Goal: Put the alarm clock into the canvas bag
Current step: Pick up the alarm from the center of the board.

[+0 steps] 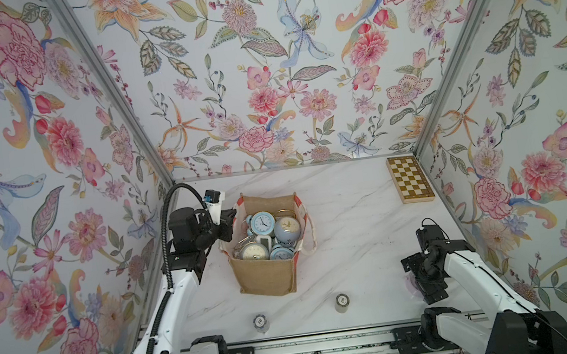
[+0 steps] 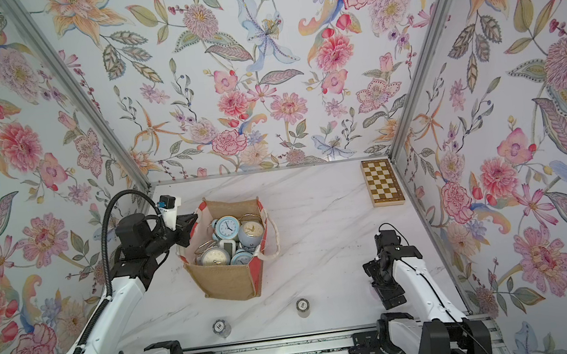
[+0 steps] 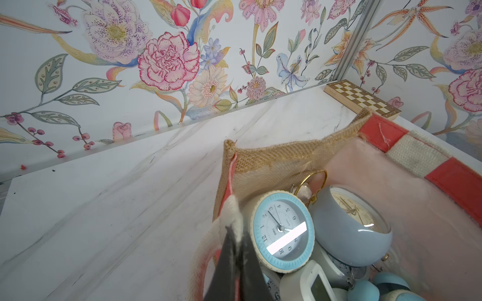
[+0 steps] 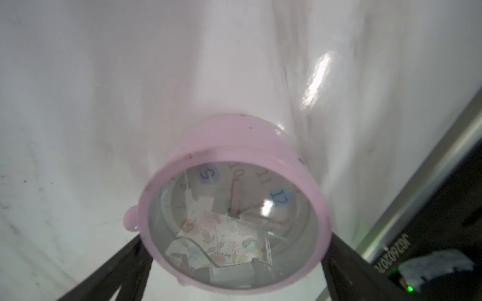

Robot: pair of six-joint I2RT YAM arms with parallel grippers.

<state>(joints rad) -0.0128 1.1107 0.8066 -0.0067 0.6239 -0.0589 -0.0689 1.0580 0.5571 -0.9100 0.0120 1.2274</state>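
Centre: tan burlap canvas bag (image 1: 265, 275), whitish strap (image 3: 230, 208) clamped by left gripper (image 3: 236, 239); lower right: round pink alarm clock (image 4: 234, 206) straddled by right gripper (image 4: 234, 242) — grip cannot be told.

Pink alarm clock (image 4: 234, 208); well apart, upright canvas bag (image 1: 264, 275)

Floral wallpaper (image 1: 260, 59) covers three walls around me, metal posts (image 1: 107, 82) in the far corners, white marble table (image 1: 357, 249) beneath, evenly lit.

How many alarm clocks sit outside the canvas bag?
1: the pink alarm clock on the table at the near right, between the right gripper's fingers. The other clocks lie in the canvas bag; an arm could hide another.
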